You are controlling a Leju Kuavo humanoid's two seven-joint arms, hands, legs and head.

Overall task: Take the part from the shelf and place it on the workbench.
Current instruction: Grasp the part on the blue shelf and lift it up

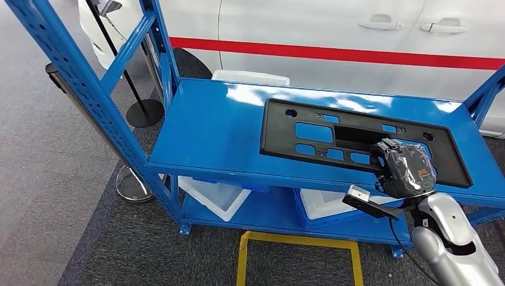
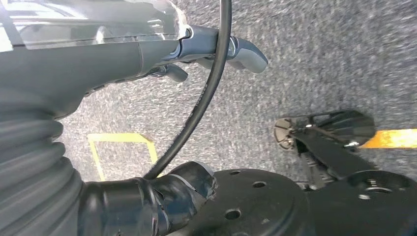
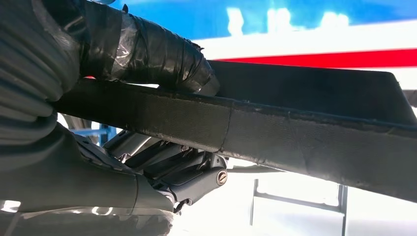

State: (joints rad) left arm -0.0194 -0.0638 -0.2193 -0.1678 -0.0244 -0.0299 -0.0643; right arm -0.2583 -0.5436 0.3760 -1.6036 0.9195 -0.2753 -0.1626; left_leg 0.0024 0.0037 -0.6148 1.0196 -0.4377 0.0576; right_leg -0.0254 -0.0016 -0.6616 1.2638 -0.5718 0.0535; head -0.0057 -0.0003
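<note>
gripping black part (image 1: 333, 134) edge above shelf (image 1: 208, 128), r hand (image 1: 404, 168); wrist cam shows thumb over, fingers (image 3: 172, 169) under

The part (image 1: 363, 140) is matt black plastic with a rough, fibrous edge, held above a glossy blue painted metal shelf (image 1: 208, 131), gripped by a robot hand (image 1: 405, 170) wrapped in glossy clear film and black tape.

Blue shelf (image 1: 208, 128) w/ black part (image 1: 309, 149) held above top level
</note>
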